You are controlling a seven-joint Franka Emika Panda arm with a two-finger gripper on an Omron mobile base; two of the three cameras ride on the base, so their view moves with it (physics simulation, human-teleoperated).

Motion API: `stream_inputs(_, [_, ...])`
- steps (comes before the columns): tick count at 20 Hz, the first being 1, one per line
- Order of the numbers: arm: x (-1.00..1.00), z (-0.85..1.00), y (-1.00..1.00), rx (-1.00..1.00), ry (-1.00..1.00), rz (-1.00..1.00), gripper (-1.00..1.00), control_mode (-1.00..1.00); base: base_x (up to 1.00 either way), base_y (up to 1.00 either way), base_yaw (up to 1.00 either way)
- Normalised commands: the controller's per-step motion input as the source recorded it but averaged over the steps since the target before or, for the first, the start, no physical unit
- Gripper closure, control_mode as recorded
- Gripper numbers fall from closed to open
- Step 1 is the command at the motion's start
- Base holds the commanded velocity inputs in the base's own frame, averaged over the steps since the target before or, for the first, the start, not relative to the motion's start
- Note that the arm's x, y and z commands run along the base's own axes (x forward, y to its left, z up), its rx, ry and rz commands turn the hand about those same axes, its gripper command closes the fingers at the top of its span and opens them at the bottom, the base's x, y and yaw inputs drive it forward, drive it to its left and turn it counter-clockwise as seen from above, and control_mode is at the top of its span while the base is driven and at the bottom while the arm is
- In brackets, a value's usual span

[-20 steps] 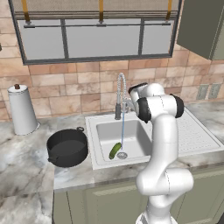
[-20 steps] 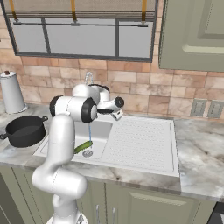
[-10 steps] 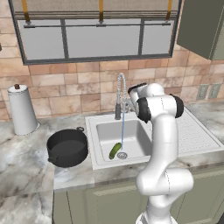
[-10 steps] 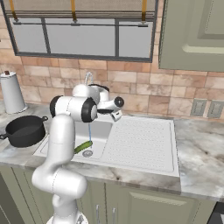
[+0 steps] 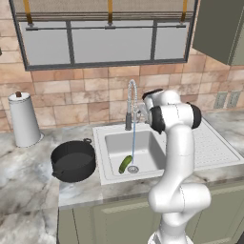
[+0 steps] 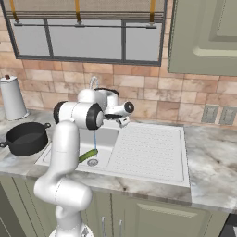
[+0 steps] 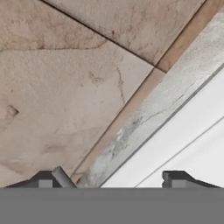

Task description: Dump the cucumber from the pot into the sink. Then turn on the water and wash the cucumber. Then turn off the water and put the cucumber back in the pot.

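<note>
Cucumber [image 5: 125,164] lying in the white sink [image 5: 108,172] basin, just beside the round drain, where the thin pale-blue water [image 5: 133,145] stream lands; the right base view shows it partly behind the arm [image 6: 88,155]. Largest element: the marbled tabletop [image 5: 28,190] carrying the sink, whose dotted drainboard [image 6: 148,150] is seen most fully in the right base view. The wide black pot [image 5: 73,160] stands on the tabletop left of the sink, well apart from the cucumber. A tall white canister [image 5: 24,120] stands near the tiled wall. The coiled gooseneck faucet [image 5: 130,102] shows plainly in the left base view. The gripper [image 7: 113,179] sits just right of the faucet, facing the wall tiles; the hand view shows its fingers [image 7: 177,178] spread wide, holding nothing.
</note>
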Motion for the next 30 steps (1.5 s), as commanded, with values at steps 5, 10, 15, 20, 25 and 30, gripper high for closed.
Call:
stream_inputs(5, [-0.48, 0.38, -0.33, 0.09, 0.00, 0.00, -1.00, -1.00, 0.00, 0.00, 0.00])
stream_inputs(10, [-0.52, 0.22, -0.26, 0.06, 0.00, 0.00, -1.00, -1.00, 0.00, 0.00, 0.00])
stream_inputs(15, [-0.02, 0.00, -0.02, 0.00, 0.04, 0.00, -1.00, -1.00, 0.00, 0.00, 0.00])
stream_inputs(20, [0.11, -0.09, 0.00, 0.00, 0.05, 0.00, -1.00, -1.00, 0.00, 0.00, 0.00])
stream_inputs(25, [0.20, -0.18, 0.00, 0.00, 0.04, 0.00, -1.00, -1.00, 0.00, 0.00, 0.00])
stream_inputs(30, [0.17, -0.29, 0.00, 0.00, 0.03, 0.00, -1.00, -1.00, 0.00, 0.00, 0.00])
